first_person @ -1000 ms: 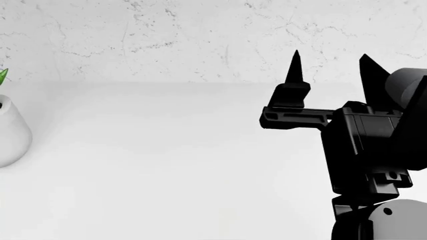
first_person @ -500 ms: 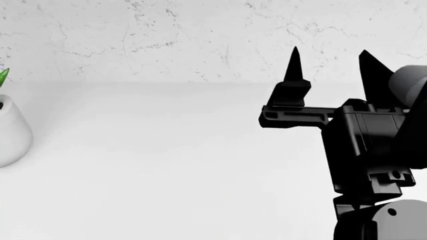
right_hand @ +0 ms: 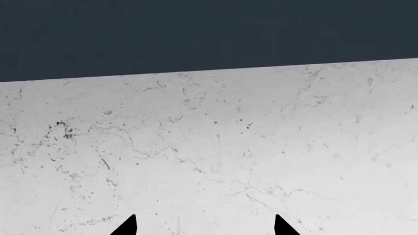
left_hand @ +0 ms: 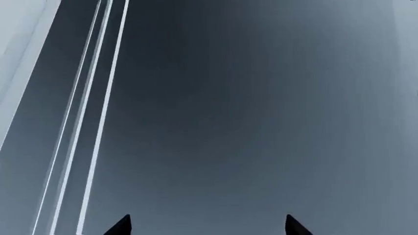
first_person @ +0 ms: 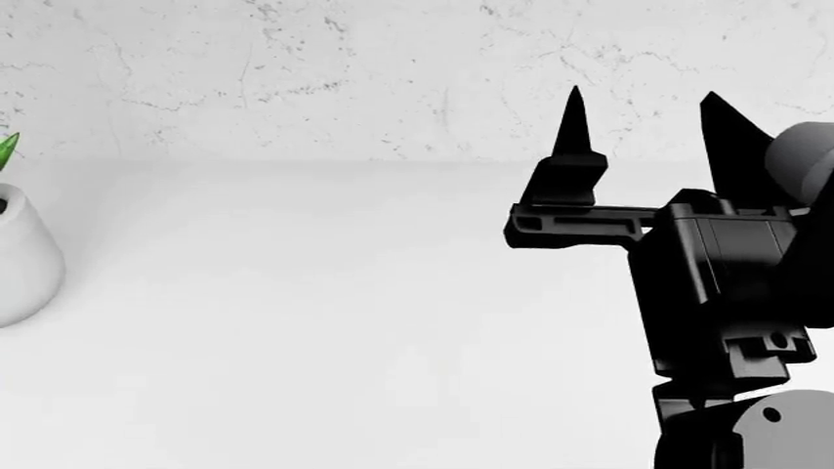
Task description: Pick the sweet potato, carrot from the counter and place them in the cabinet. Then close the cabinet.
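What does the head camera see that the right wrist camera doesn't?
Only the head view shows the white counter, a white plant pot at its left edge, and the whole right claw raised with its jaws apart. Only the right wrist view shows a dark panel above the wall. Both show the marbled white wall and the claw's two black fingertips. Neither shows a vegetable.
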